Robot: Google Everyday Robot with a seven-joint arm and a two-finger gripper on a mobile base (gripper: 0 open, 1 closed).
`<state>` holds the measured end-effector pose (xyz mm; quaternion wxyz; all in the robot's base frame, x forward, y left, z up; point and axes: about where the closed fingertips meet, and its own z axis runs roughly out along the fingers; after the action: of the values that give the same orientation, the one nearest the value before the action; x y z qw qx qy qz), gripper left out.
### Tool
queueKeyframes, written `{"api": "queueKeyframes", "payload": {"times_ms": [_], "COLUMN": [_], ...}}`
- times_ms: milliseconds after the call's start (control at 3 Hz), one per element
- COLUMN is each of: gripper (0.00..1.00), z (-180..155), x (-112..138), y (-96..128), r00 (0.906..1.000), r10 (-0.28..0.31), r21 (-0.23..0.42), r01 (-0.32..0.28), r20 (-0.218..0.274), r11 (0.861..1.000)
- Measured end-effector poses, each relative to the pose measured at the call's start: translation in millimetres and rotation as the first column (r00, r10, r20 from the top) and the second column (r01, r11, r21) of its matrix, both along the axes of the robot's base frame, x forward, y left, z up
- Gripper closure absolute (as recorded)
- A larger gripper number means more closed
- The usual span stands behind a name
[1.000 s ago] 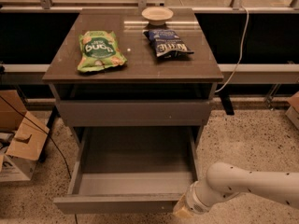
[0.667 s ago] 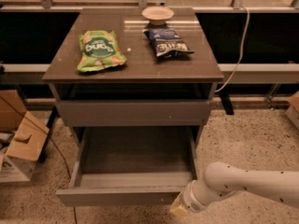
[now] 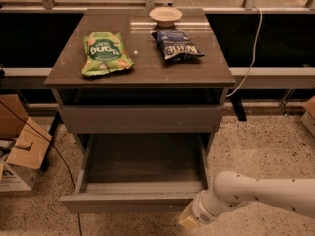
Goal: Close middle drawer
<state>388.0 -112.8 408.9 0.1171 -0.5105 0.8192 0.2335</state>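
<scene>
The drawer (image 3: 142, 167) is sitting in the lower centre of the frame, pulled well out of the cabinet, its grey floor lying fully open to view. By that judgement the closing is barely under way: nearly the whole travel is waiting to be pushed in, and the front panel is standing well forward of the upper drawer front (image 3: 140, 118) above it.

The drawer is showing as a deep rectangular box in matte grey, with thin side walls and a plain flat front that is carrying no handle. Nothing is lying inside it.

The gripper (image 3: 190, 219) is hanging at the bottom of the frame, just right of centre, close under the right end of the front panel; whether it is touching the panel cannot be told. Whether it is open or closed cannot be told either, and nothing is showing in its hold. Its pale, smooth, rounded arm (image 3: 266, 193) is reaching in from the lower right.

Above, the glossy brown-grey tabletop (image 3: 147, 70) is carrying a crinkled green bag (image 3: 104, 53), a blue bag (image 3: 176, 44) and a shallow pale bowl (image 3: 166, 15). Speckled floor (image 3: 261, 146) is spreading around, with cardboard boxes (image 3: 19, 151) at the left edge.
</scene>
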Motion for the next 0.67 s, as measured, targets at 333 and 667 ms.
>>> {"api": "queueKeyframes", "payload": {"times_ms": [333, 667], "gripper": [1.0, 1.0], "z": [1.6, 5.7], "x": [32.7, 52.8], "y": [19.2, 28.4], "r00": [0.9908, 0.9819], "r10": [0.029, 0.045], "r21": [0.011, 0.014], "r01": [-0.031, -0.048], "r20": [0.132, 0.184], "r11": [0.999, 0.999]}}
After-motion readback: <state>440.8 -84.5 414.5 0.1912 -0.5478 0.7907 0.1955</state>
